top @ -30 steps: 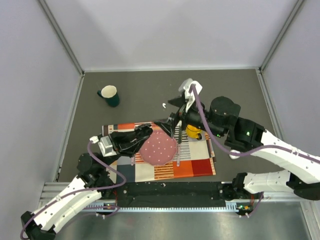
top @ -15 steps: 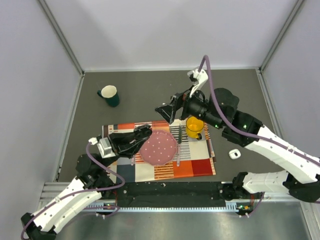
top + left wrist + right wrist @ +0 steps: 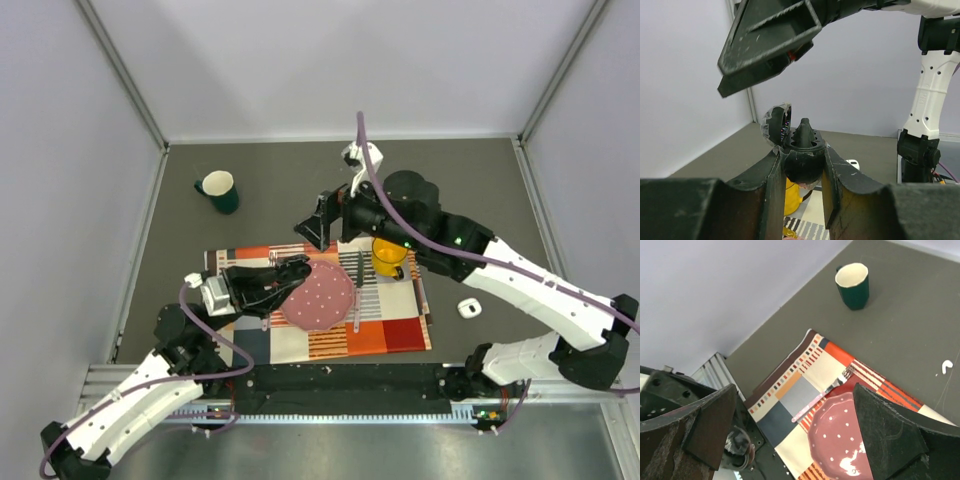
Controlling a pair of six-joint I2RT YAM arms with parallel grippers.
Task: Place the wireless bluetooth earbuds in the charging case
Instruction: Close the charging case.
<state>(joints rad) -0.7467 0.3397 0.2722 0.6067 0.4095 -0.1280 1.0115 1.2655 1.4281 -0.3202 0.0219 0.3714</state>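
Note:
The white charging case point(image 3: 468, 308) lies on the dark table right of the placemat; it also shows in the left wrist view point(image 3: 852, 163). One tiny white earbud point(image 3: 946, 366) lies on the table beyond the placemat's far edge; in the top view my right arm hides it. The other earbud is not in view. My right gripper point(image 3: 318, 222) hangs open and empty above the placemat's far edge, its jaws wide point(image 3: 790, 440). My left gripper point(image 3: 292, 270) is shut on a black oval object point(image 3: 802, 172) with its lid open, above the plate's left side.
A patterned placemat point(image 3: 400, 335) holds a pink dotted plate point(image 3: 318, 297), a yellow mug point(image 3: 388, 255), a knife point(image 3: 357, 290) and a pink-handled fork point(image 3: 825, 397). A dark green mug point(image 3: 218, 190) stands at the far left. Grey walls enclose the table.
My right arm has moved slightly left and away from me, still near the placemat's far edge. My left gripper has barely moved.

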